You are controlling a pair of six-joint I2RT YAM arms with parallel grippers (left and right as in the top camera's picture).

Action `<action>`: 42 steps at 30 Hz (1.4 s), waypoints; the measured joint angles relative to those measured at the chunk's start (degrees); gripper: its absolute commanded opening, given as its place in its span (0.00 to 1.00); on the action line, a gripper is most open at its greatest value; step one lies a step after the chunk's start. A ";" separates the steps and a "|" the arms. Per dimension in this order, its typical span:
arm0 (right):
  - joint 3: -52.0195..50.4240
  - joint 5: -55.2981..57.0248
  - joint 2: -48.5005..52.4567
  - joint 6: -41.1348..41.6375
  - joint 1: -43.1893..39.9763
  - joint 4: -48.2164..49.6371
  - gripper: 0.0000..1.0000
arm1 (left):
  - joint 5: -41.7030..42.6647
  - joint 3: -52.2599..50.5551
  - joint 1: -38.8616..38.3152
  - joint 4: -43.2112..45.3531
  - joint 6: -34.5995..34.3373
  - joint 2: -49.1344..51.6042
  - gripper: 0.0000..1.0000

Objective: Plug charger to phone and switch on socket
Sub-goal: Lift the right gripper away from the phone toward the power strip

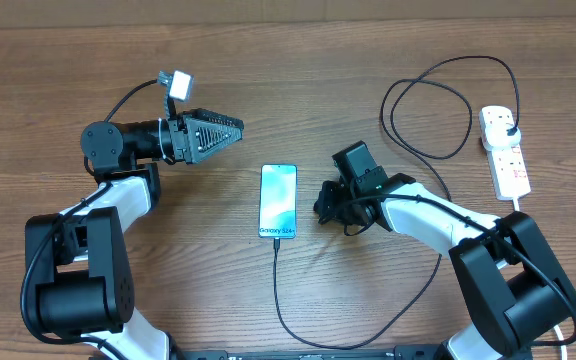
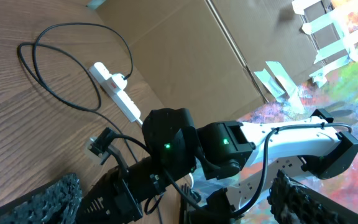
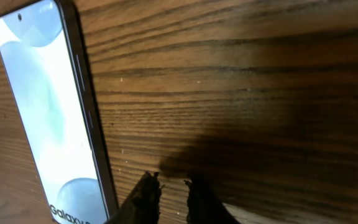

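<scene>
The phone (image 1: 278, 200) lies flat at the table's middle, screen lit light blue; it also shows in the right wrist view (image 3: 48, 112). The thin black charger cable (image 1: 428, 100) meets the phone's bottom edge (image 1: 276, 241), loops along the front and right, and ends at a black plug (image 1: 509, 128) in the white socket strip (image 1: 505, 150), which also shows in the left wrist view (image 2: 117, 90). My right gripper (image 3: 171, 186) sits low just right of the phone, nearly shut and empty. My left gripper (image 2: 174, 183) hovers up-left of the phone, open and empty.
The socket's thick white cord (image 1: 518, 203) runs toward the front right. A brown cardboard wall (image 2: 185, 50) stands to the right of the table. The right arm (image 2: 229, 143) fills the middle of the left wrist view.
</scene>
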 measured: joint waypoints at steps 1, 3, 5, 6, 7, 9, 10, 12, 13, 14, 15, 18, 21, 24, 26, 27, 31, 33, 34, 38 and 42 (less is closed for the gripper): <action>0.00 0.00 0.02 0.02 0.00 0.00 0.08 | 0.00 0.00 0.00 0.00 0.00 0.00 1.00; -0.02 0.02 0.02 -0.11 0.00 0.00 0.04 | 0.00 0.00 0.00 0.00 0.00 0.00 0.99; -0.02 0.11 0.02 0.02 0.00 -0.04 0.04 | 0.00 0.00 0.00 0.00 0.00 0.00 1.00; -0.02 0.13 0.02 0.07 0.00 -0.02 0.04 | 0.00 0.00 0.00 0.00 0.00 0.00 1.00; -0.04 0.15 0.02 0.09 0.00 -0.02 0.04 | 0.00 0.00 0.00 0.00 0.00 0.00 1.00; -0.11 0.15 0.02 0.04 0.00 0.00 0.04 | 0.00 0.00 0.00 0.00 0.00 0.00 0.99; -0.13 0.13 0.02 0.04 0.00 -0.04 0.04 | 0.00 0.00 0.00 0.00 0.00 0.00 1.00; -0.13 0.15 0.02 0.07 0.00 -0.04 0.04 | 0.00 0.00 0.00 0.00 0.00 0.00 1.00; -0.13 0.13 0.02 0.04 0.00 -0.04 0.04 | 0.00 0.00 0.00 0.00 0.00 0.00 1.00; -0.13 0.13 0.02 0.07 0.00 -0.04 0.04 | 0.00 0.00 0.00 0.00 0.00 0.00 0.99; -0.13 0.13 0.04 0.07 0.00 -0.04 0.04 | 0.00 0.00 0.00 0.00 0.00 0.00 1.00; -0.13 0.15 0.04 0.07 0.00 -0.11 0.04 | 0.00 0.00 0.00 0.00 0.00 0.00 1.00; -0.13 0.15 0.02 0.07 0.00 -0.11 0.04 | 0.00 0.00 0.00 0.00 0.00 0.00 0.99; -0.13 0.15 0.02 0.04 0.00 -0.22 0.04 | 0.00 0.00 0.00 0.00 0.00 0.00 1.00; -0.13 0.15 0.02 0.02 0.00 -0.46 0.04 | 0.00 0.00 0.00 0.00 0.00 0.00 1.00; -0.13 0.17 0.04 -0.02 0.00 -0.50 0.04 | 0.00 0.00 0.00 0.00 0.00 0.00 1.00; -0.13 0.17 0.02 -0.35 0.00 -0.94 0.04 | 0.00 0.00 0.00 0.00 0.00 0.00 0.99; -0.13 0.17 0.02 -0.55 0.00 -1.29 0.04 | 0.00 0.00 0.00 0.00 0.00 0.00 0.99; -0.13 0.17 0.02 -0.70 0.00 -1.36 0.04 | 0.00 0.00 0.00 0.00 0.00 0.00 1.00; -0.13 0.20 -0.04 -1.18 0.00 -1.64 0.04 | 0.00 0.00 0.00 0.00 0.00 0.00 1.00; -0.13 0.55 -0.20 -1.49 0.00 -2.05 0.03 | 0.00 0.00 0.00 0.00 0.00 0.00 1.00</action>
